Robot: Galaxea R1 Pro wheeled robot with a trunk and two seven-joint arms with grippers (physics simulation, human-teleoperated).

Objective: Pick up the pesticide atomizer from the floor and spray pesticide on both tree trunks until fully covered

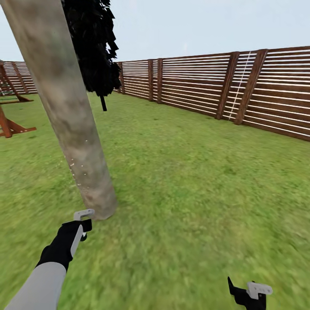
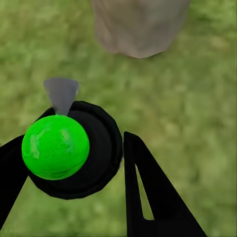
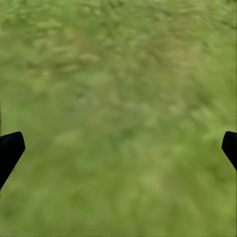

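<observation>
Atomizer (image 2: 66, 150) (green-topped) gripped by left end effector (image 2: 74, 187), arm outstretched toward trunk (image 1: 64, 107); right end effector (image 3: 118, 148) spread wide.

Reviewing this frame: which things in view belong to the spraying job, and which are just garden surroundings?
Part of the job:
- tree trunk, close ahead
- pesticide atomizer, held between the fingers of the left gripper

Just surroundings:
- wooden fence
- dark bush behind the trunk
- wooden frame at far left
- right gripper, open over grass
</observation>
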